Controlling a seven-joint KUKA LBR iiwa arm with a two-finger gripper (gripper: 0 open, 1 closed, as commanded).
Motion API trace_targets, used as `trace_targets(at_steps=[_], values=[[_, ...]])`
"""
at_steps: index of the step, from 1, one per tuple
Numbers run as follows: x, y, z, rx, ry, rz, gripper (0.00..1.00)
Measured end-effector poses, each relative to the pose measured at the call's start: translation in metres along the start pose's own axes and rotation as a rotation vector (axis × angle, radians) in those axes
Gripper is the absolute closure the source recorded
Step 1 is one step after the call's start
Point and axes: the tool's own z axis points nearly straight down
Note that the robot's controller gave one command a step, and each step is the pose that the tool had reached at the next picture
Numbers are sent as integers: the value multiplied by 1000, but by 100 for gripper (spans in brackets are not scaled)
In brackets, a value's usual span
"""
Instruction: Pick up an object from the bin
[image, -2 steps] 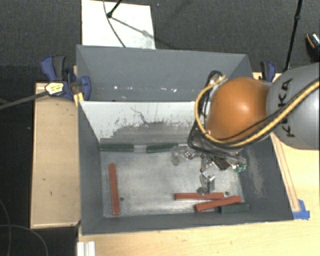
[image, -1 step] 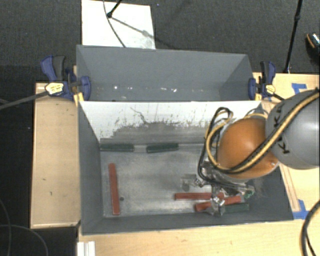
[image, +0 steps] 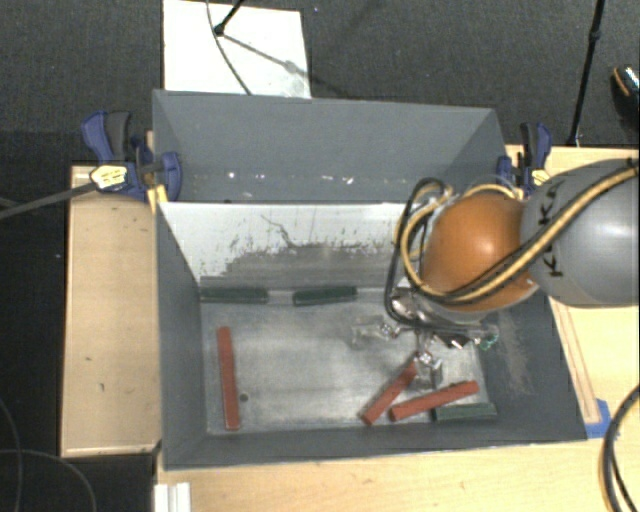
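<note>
My gripper (image: 428, 368) hangs low over the bin's right front part, just above two short red-brown bars. One red-brown bar (image: 388, 396) lies slanted, its upper end right under the fingertips. A second red-brown bar (image: 434, 401) lies beside it, nearer the front wall. A dark green bar (image: 466, 409) rests partly under that second bar. The frame does not reveal whether anything is between the fingers.
A long red-brown bar (image: 229, 378) lies along the left wall. Two dark green bars (image: 233, 295) (image: 324, 295) rest end to end by the back wall. The arm's orange cover and cables hide the bin's right back corner.
</note>
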Motion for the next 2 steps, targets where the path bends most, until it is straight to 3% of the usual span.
trace_targets(at_steps=[1,2], values=[[1,1,0,-2,2,4,100],[19,4,-143,4,-2,-14,100]])
